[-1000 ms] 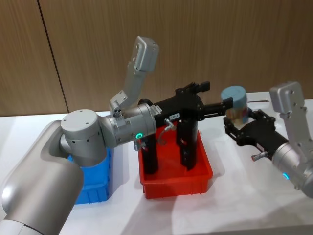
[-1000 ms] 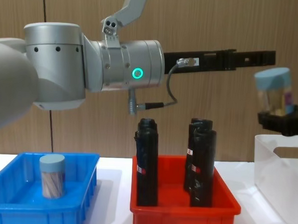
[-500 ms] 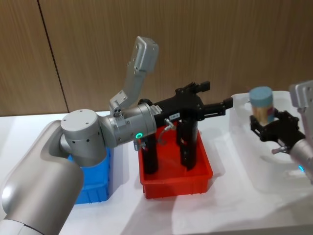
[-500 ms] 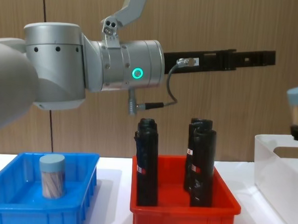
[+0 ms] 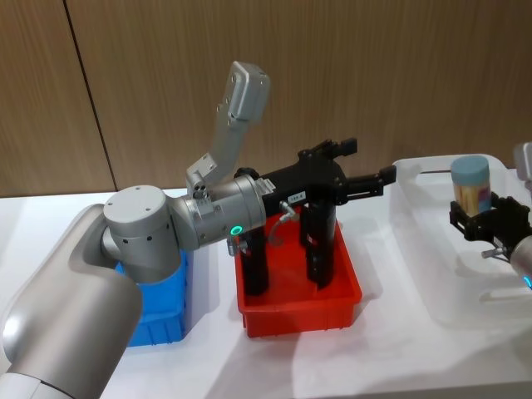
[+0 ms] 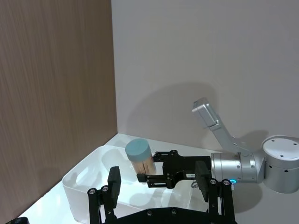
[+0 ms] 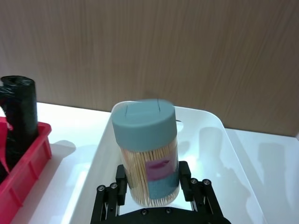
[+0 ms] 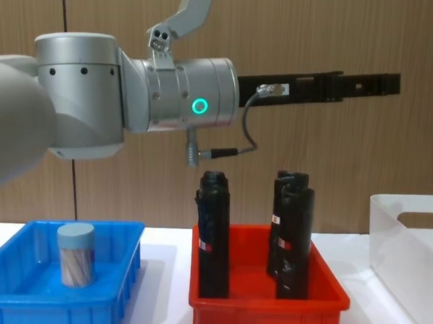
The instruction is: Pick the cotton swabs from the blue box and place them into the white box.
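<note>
Two swab jars (image 8: 75, 254); three black rolls (image 8: 215, 234); three bins: one blue bin (image 8: 123, 288), one red bin (image 8: 266, 317), one white bin (image 8: 396, 258).

White table (image 5: 332, 366): blue box (image 5: 162, 312) at left, red bin (image 5: 299, 314) centre, white box (image 5: 424, 249) at right

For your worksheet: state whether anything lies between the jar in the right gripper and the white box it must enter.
Nothing visible does. The right gripper holds the jar upright over the open white box, with no object seen below it.
</note>
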